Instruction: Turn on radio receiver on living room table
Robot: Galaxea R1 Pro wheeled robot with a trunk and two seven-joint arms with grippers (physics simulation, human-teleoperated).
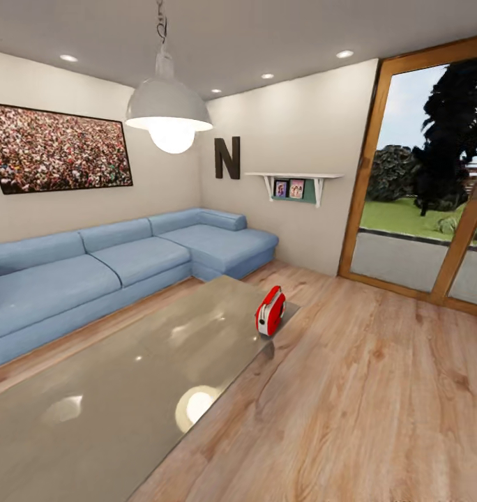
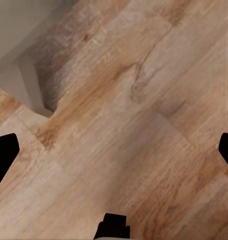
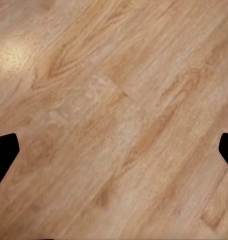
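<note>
We hold both arms over bare wood floor (image 3: 119, 125). Left gripper (image 2: 114, 155): fingers spread wide, grasping nothing; the grey table's edge and leg are near. Right gripper (image 3: 114, 155): fingers likewise spread, empty. The table (image 1: 127, 376) spans our near left, glossy grey, reflecting the lamp (image 1: 169, 111). The radio (image 1: 270, 310) stands upright at its far right corner: red, white trim, thin top handle. Beyond it sit the blue sofa (image 1: 92, 268), framed picture (image 1: 57, 148), wall shelf (image 1: 294, 183) and glass door (image 1: 434, 174).
</note>
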